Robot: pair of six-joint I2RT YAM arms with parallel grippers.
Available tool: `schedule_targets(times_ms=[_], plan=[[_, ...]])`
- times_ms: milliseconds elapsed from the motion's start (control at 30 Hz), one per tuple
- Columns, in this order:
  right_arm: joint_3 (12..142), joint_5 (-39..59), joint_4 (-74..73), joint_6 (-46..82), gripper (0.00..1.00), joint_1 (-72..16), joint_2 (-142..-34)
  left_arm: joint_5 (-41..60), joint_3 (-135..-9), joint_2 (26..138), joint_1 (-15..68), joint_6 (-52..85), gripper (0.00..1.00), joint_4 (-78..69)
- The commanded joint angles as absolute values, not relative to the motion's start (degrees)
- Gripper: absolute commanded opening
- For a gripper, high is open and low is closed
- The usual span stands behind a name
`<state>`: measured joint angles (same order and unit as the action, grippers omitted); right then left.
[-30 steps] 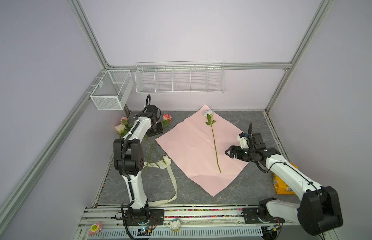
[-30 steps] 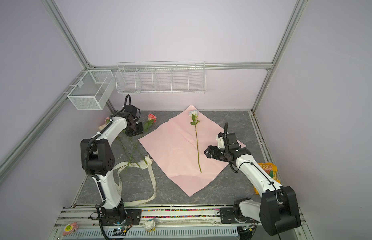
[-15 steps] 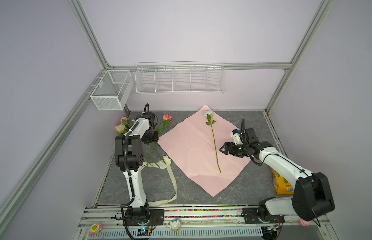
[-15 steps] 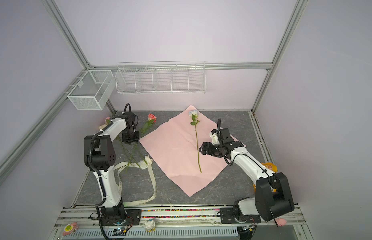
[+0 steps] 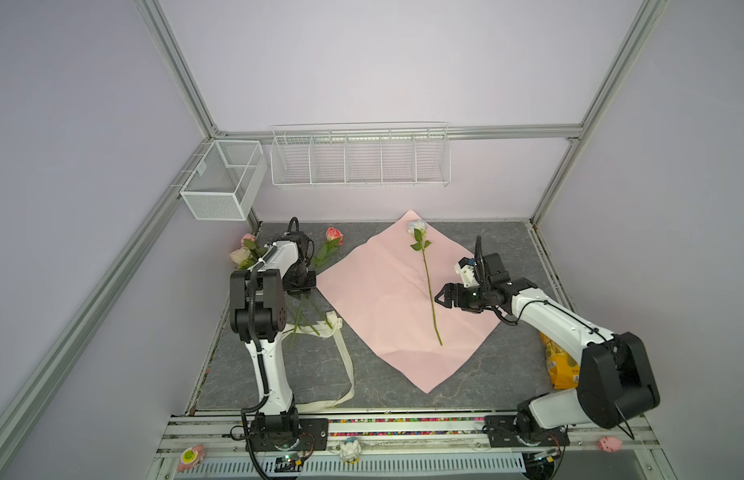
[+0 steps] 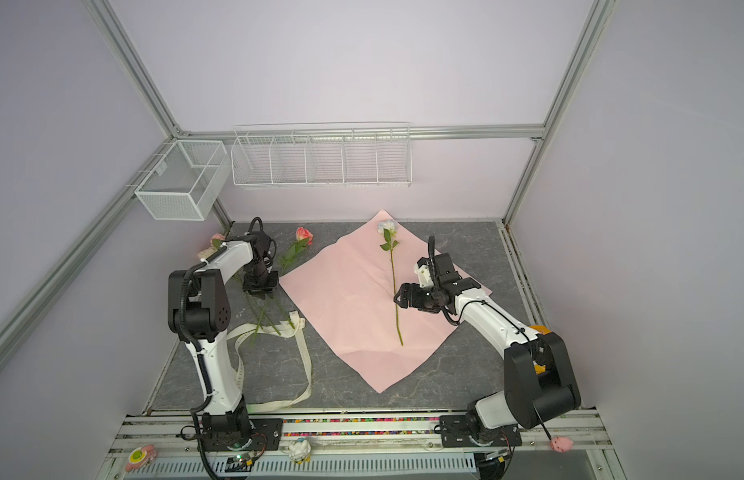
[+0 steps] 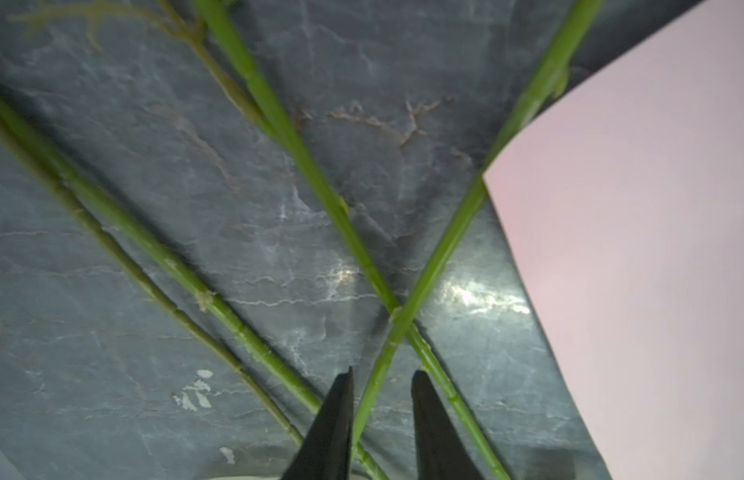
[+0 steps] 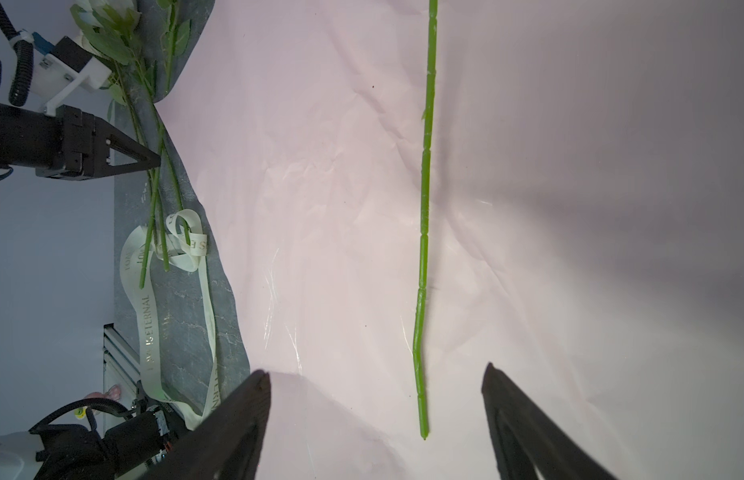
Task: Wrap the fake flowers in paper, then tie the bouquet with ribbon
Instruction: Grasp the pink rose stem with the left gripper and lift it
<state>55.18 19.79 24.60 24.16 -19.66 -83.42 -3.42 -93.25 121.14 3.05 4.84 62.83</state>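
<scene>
The left gripper is narrowly open, its fingers straddling 1 green stem on the grey table, not clamped. The right gripper gapes wide, holding nothing, over the pink paper where 1 pale rose lies; other roses lie left of it; 2 wire baskets hang on the wall.

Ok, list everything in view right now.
pink paper: one, pink, flat, centre.
single rose: one, pale head, green stem, lying on the paper.
loose roses: three heads seen, pink, cream, coral, on the table left of the paper.
ribbon: one, cream, printed, front left, under the stem ends.
wire baskets: two, white, on the walls.
yellow packet: one, yellow, right table edge.
toys: three, pinkish or white, front rail.
left gripper: black, fingers either side of a loose stem.
right gripper: black, open, above the paper by the single rose's stem.
</scene>
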Motion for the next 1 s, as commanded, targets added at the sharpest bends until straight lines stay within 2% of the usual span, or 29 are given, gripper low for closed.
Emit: schedule_targets(times_ms=[0,267,567,700,800,867,900,967], plan=[[55.99,19.91,25.49,23.47,0.83,-20.04,-83.90,-4.09,-92.56,122.23,2.99,2.41,0.22,65.74],[55.92,18.88,26.14,23.04,0.83,-20.11,-83.45,-3.97,-92.20,119.81,2.99,0.51,0.01,66.76],[55.37,18.01,26.34,22.94,0.83,-20.07,-81.83,-5.47,-89.73,111.99,3.19,0.15,0.00,67.17],[55.41,18.41,26.23,22.93,0.83,-20.09,-81.59,-4.03,-89.12,111.82,3.16,0.43,0.00,66.98],[55.39,18.86,26.01,23.19,0.84,-20.09,-81.68,-4.08,-89.64,113.99,3.20,0.88,0.06,66.40],[55.55,19.22,25.84,23.29,0.84,-20.05,-81.79,-4.56,-89.73,115.22,3.08,1.14,0.14,65.09],[55.55,19.25,25.76,23.55,0.84,-20.04,-81.81,-4.94,-89.90,115.87,3.11,1.25,0.22,64.68],[55.55,19.68,25.37,23.83,0.85,-20.10,-81.76,-5.58,-90.63,117.38,3.10,1.45,0.26,64.49]])
